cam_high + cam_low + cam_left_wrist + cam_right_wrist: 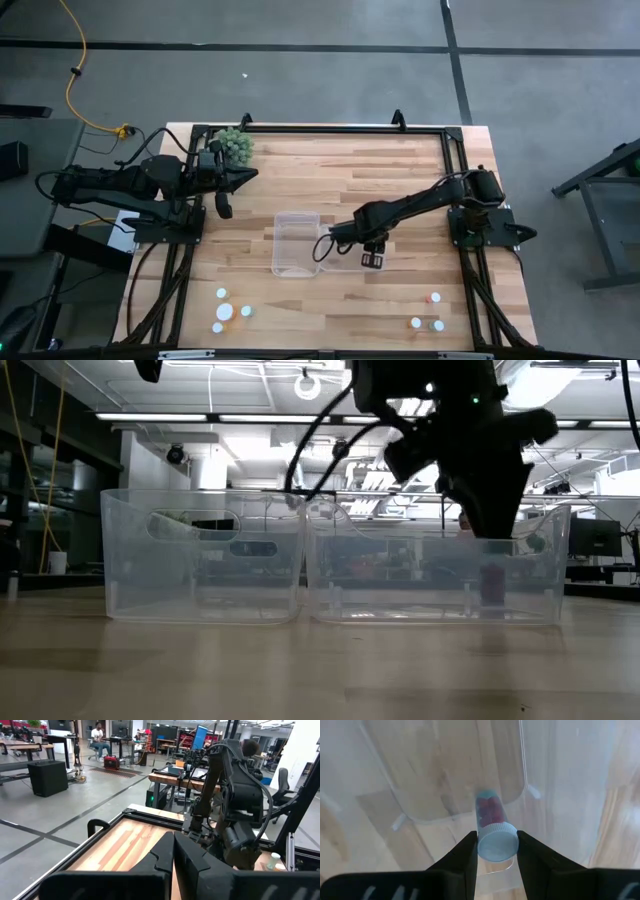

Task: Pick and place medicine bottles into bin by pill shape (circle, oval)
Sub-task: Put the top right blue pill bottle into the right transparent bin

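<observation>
Your right gripper [496, 851] has its jaws narrow, clamped on a small light-blue-capped bottle with red pills [492, 831], over the clear plastic bin [297, 243]; probably above the rim. That arm reaches in over the wooden bench [400, 180]. Left gripper [222, 190]: jaws closed, parked.

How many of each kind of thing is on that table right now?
loose medicine bottles: 7
held medicine bottle: 1
clear bins: 2
green plant ball: 1
Total: 11
</observation>
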`<state>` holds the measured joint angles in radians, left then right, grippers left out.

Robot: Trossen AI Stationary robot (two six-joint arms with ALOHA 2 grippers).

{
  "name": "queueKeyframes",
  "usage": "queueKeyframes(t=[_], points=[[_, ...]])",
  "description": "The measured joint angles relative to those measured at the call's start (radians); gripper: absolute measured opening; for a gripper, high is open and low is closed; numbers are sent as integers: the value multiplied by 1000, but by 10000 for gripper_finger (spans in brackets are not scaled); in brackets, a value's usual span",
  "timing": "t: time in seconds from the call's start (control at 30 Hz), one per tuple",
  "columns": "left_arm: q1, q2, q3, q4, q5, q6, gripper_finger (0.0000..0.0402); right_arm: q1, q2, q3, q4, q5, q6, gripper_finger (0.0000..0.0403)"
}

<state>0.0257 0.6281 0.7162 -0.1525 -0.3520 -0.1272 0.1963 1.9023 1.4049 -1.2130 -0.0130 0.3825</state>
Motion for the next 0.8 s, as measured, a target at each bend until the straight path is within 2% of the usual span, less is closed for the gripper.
queueKeyframes(t=[0.47,0.8], points=[[0,0,0,0,-3,0,1,0,0,-7,25,13,-21,154],[0,0,0,0,-3,0,1,1,0,-7,25,-30,2,251]])
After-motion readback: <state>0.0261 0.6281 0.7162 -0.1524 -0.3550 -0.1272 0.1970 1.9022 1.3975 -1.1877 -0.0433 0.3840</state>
